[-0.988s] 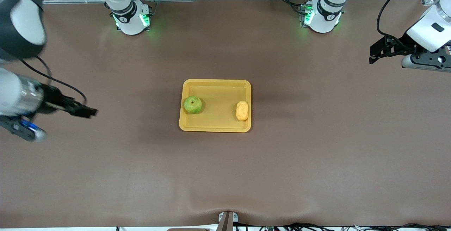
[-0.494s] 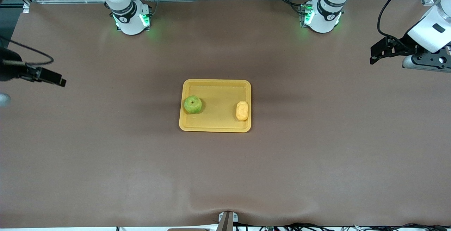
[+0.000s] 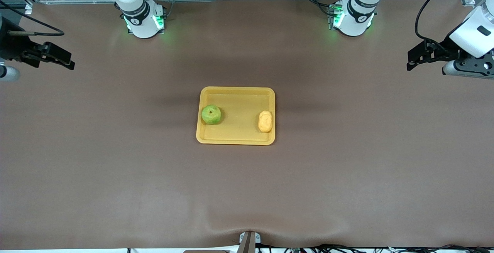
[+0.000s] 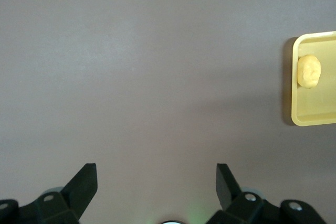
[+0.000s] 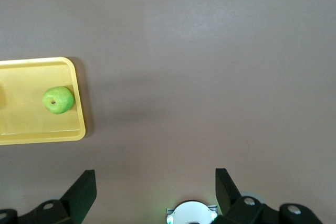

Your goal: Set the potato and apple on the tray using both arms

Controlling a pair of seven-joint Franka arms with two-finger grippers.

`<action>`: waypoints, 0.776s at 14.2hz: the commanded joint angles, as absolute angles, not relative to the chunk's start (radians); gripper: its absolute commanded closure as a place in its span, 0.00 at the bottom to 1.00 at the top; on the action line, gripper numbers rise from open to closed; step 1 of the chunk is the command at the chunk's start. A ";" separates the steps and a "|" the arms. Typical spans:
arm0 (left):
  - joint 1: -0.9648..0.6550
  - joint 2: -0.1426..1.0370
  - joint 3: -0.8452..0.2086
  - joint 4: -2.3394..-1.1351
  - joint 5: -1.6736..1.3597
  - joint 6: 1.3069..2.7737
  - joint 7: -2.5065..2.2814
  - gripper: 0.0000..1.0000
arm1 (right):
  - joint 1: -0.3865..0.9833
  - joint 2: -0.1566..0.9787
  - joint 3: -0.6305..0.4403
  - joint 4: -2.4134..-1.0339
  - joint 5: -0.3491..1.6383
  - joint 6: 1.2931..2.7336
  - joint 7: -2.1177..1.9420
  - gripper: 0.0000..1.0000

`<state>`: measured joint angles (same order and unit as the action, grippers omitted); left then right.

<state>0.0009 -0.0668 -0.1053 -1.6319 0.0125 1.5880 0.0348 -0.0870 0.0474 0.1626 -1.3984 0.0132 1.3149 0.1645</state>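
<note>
The yellow-orange tray [image 3: 239, 135] lies at the middle of the table. The green apple [image 3: 211, 114] sits in it at the right arm's end, also in the right wrist view [image 5: 58, 99]. The yellow-orange potato [image 3: 265, 121] sits in it at the left arm's end, also in the left wrist view [image 4: 308, 71]. My left gripper [image 3: 412, 60] is open and empty, up over the table at the left arm's end. My right gripper [image 3: 66, 61] is open and empty, up over the table at the right arm's end. Both are well away from the tray.
The brown table mat [image 3: 247, 191] is bare around the tray. The two arm bases [image 3: 144, 21] [image 3: 353, 19] glow green along the table's edge farthest from the front camera. Cables and racks stand past that edge.
My right gripper has risen and pulled back toward its own base and the table's end. My left gripper has drifted slightly outward. The apple and potato have not moved.
</note>
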 commanded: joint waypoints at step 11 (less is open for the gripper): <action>0.002 -0.016 -0.095 -1.556 0.014 1.591 0.055 0.00 | -0.066 0.002 0.046 -1.424 0.020 1.336 -0.006 0.00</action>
<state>0.0014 -0.0582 -0.0998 -1.6228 0.0125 1.5945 0.0348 -0.0979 0.0139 0.1017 -1.4229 0.0145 1.3373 0.0613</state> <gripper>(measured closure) 0.000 0.000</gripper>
